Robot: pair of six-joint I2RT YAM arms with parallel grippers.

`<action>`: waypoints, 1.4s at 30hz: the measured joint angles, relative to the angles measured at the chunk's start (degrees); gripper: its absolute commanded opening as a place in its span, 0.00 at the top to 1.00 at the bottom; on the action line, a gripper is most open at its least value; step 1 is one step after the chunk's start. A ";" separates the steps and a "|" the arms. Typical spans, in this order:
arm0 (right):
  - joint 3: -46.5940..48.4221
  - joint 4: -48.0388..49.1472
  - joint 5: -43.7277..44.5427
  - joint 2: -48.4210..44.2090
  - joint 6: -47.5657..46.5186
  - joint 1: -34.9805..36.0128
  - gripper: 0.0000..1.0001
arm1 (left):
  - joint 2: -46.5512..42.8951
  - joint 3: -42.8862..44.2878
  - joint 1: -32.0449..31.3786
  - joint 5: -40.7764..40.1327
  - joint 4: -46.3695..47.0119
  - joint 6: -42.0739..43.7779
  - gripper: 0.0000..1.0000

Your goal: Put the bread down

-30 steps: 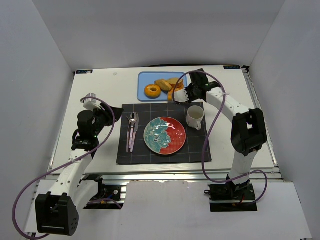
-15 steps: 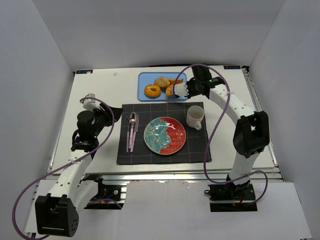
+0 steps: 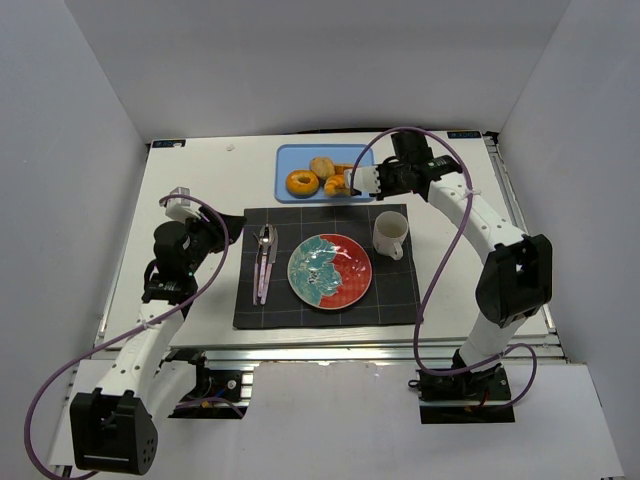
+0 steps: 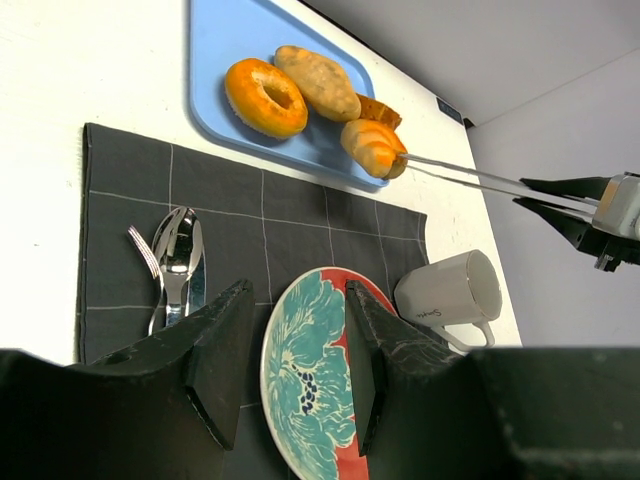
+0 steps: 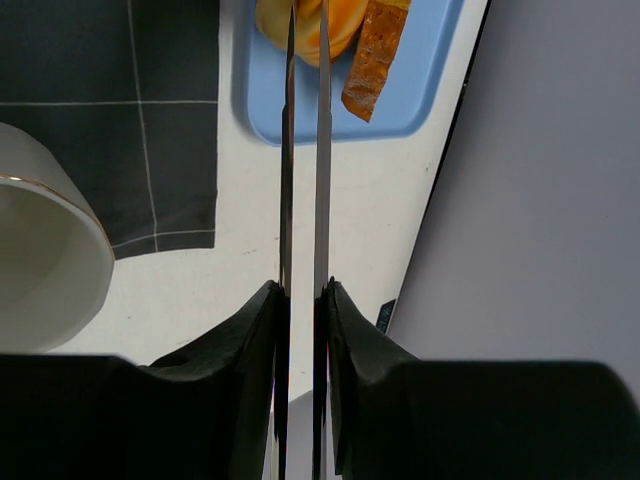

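A: Where is the croissant (image 4: 372, 146)?

B: On the blue tray (image 4: 215, 60) at the far side of the bench (image 3: 200, 180), by the tray's near right edge. The pale roll (image 4: 318, 83) lies just beside it, and the glazed donut (image 4: 265, 97) is left of the roll. A brown slice (image 5: 375, 60) sits just behind the croissant.

A: And the right end effector (image 5: 305, 12)?

B: Its two long thin fingers are drawn almost together. The croissant's right end is pinched between the tips, so it is clenched on the croissant. I cannot tell whether the croissant rests on the tray floor or hangs just above it.

A: The left end effector (image 4: 297, 300)?

B: Released, with the jaws partly open and the plate (image 3: 362, 270) showing through the gap in its own camera. It hangs over the left edge of the dark mat (image 3: 390, 300), well apart from the tray.

A: What lies on the mat?

B: The teal-and-red plate is in the middle. A spoon and fork (image 4: 175, 265) lie side by side to its left. A white mug (image 3: 390, 235) stands upright near the far right corner, its handle toward the near edge.
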 measured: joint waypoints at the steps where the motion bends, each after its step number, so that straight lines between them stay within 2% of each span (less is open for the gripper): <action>1: 0.00 -0.35 -0.48 0.00 0.35 0.00 1.00 | -0.11 0.00 -0.02 -0.02 0.00 -0.04 0.49; 9: 0.83 -2.69 -2.43 0.02 2.93 -0.11 1.00 | -0.76 0.00 0.00 0.00 -0.02 -0.13 0.49; 21: 10.51 -4.92 -6.67 0.50 9.51 -0.66 1.00 | -1.57 -0.02 0.00 -0.07 -0.39 -0.11 0.49; 33: 10.62 -6.43 -9.14 1.75 12.15 -0.70 1.00 | -1.84 -0.09 0.00 -0.22 -0.70 -0.13 0.49; 42: 8.63 -8.13 -12.33 -1.49 11.93 -0.68 1.00 | -1.38 -0.09 0.00 -0.20 -0.57 -0.13 0.49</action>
